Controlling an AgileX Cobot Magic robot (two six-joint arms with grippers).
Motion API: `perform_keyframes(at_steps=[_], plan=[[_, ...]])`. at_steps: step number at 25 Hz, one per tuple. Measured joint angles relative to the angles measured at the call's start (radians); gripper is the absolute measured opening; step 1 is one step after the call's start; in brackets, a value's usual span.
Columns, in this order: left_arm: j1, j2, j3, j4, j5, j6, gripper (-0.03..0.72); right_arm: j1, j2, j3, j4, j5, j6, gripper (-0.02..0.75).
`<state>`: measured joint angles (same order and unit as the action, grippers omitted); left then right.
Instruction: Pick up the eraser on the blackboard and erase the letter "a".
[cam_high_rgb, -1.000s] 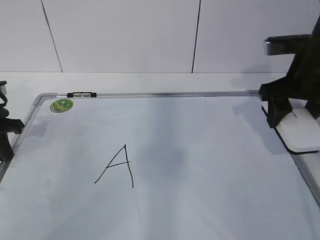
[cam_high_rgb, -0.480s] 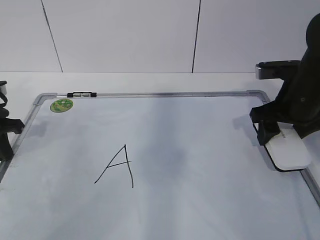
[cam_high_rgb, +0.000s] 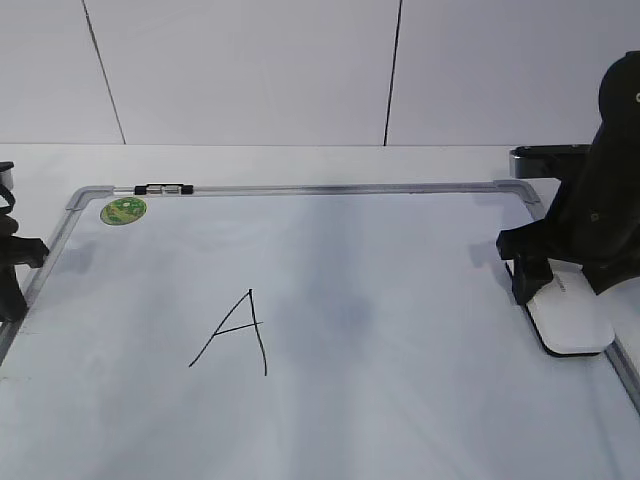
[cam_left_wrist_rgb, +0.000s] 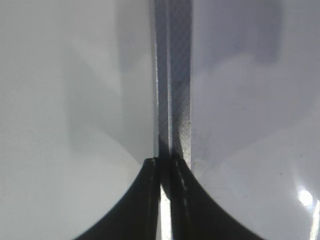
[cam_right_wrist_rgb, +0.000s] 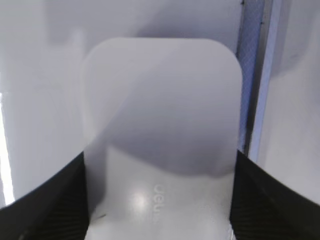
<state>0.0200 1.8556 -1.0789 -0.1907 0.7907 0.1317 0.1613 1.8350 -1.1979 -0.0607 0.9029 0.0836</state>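
Note:
The blackboard (cam_high_rgb: 350, 188) is a white dry-erase board with a grey frame that fills the table. On it I see only an angular capital "A" (cam_high_rgb: 238, 335); no cursive "a" shows. The eraser (cam_high_rgb: 572, 322), white with a black base, sits low over the board by its right frame. My right gripper (cam_high_rgb: 540, 285) is shut on it. In the right wrist view the eraser (cam_right_wrist_rgb: 160, 100) lies between the fingers of the right gripper (cam_right_wrist_rgb: 159, 200). My left gripper (cam_high_rgb: 12, 270) is shut and empty at the board's left edge, over the frame (cam_left_wrist_rgb: 175, 75) in the left wrist view, with its fingertips (cam_left_wrist_rgb: 165, 162) together.
A round green sticker (cam_high_rgb: 123, 210) sits in the board's far left corner. A small black-and-clear marker (cam_high_rgb: 163, 188) lies on the top frame next to it. The board's right frame (cam_right_wrist_rgb: 255, 75) runs beside the eraser. A white panelled wall stands behind the table.
The right arm has carried the eraser leftward and toward the camera, from over the right frame to just inside the board. The left gripper has not moved.

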Motion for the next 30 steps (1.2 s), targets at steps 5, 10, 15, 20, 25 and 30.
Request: perform_keyframes(at_steps=[5,10,15,20,25,30], plan=[[0.0,0.0,0.0,0.0,0.0,0.0,0.017,-0.002,0.008,0.0,0.0,-0.002,0.018,0.583],[0.0,0.0,0.0,0.0,0.0,0.0,0.018,-0.002,0.008,-0.007,-0.008,0.008,0.019,0.585],[0.0,0.0,0.0,0.0,0.0,0.0,0.019,-0.002,-0.013,-0.087,-0.03,0.131,0.02,0.585],[0.0,0.0,0.0,0.0,0.0,0.0,0.02,-0.004,-0.122,-0.139,-0.041,0.238,0.02,0.585],[0.0,0.0,0.0,0.0,0.0,0.0,0.022,-0.004,-0.239,-0.141,-0.037,0.312,0.022,0.585],[0.0,0.0,0.0,0.0,0.0,0.0,0.026,-0.004,-0.402,-0.141,-0.03,0.323,0.022,0.585]])
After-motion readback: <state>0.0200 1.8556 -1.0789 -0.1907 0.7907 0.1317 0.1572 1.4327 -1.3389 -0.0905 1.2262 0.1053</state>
